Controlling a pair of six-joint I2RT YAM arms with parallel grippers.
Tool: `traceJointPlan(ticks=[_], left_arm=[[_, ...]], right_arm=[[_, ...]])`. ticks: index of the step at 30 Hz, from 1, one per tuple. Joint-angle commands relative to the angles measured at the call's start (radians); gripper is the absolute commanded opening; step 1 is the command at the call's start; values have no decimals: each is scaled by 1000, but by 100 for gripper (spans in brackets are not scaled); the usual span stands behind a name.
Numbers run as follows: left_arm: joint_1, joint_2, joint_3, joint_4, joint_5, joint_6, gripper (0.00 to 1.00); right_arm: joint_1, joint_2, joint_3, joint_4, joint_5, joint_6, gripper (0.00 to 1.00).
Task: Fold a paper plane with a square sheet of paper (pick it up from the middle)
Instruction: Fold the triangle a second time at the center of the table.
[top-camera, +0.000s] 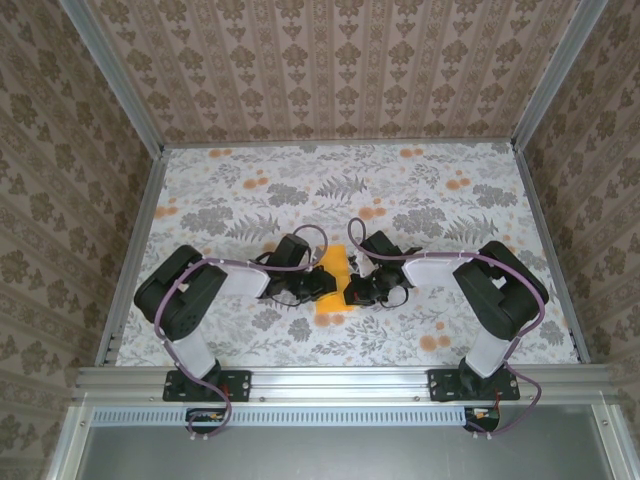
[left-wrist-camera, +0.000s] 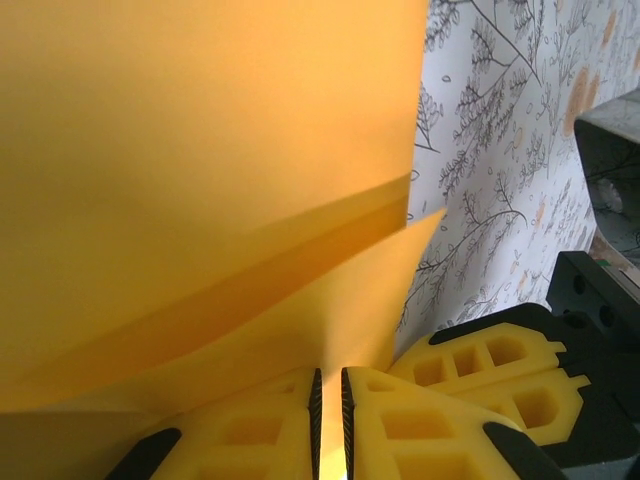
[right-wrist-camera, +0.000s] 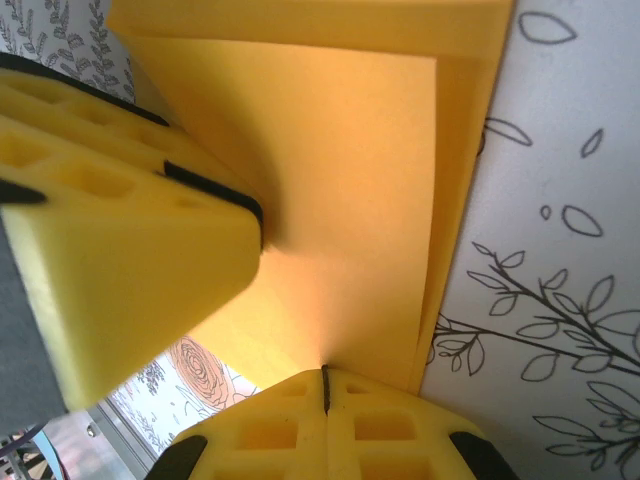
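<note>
in the middle of the flowery table (top-camera: 240, 190), the two black arms reach in from each side and meet nose to nose. between them is the sheet of paper (top-camera: 336, 268), bright orange-yellow, with one end lying on the table near the arms and the other end lifted up a bit. the left gripper (top-camera: 318, 287) is at the paper's left side and the right gripper (top-camera: 352, 290) is at its right side, very close to each other. from the left wrist camera, the left gripper's two yellow fingers (left-wrist-camera: 400, 425) are almost shut, with just a thin slit between them, and the paper goes down into that slit, but it is not pinching the paper. the paper (left-wrist-camera: 200, 150) stands up big in front of that camera. it is folded, because one layer lies over another and a slanted edge runs across it. the other gripper's yellow fingers (left-wrist-camera: 500, 365) sit just beside it, at the paper's right edge. from the right wrist camera, the right gripper's fingers (right-wrist-camera: 270, 430) are squeezed tight together, and the bottom of the paper (right-wrist-camera: 350, 180) comes right down to their tips, so it looks nipped there. a fat yellow finger (right-wrist-camera: 120, 250) of the left gripper presses on the paper from the left. the paper has a folded strip along its top and right edges.
</note>
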Motion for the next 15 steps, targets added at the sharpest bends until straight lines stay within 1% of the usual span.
traceJointPlan(ticks=[1,9,15], left_arm=[[60,-6,-44,-63,-73,5,16],[149,-24,-28,-158,-110,85,16],[180,-54,67,-325,-167,192,16]], right_arm=[[-4,44,-67,-110,81,4,2],[-12,42,-87,-116,89,5,2],[-12,41,-83,-117,88,5,2]])
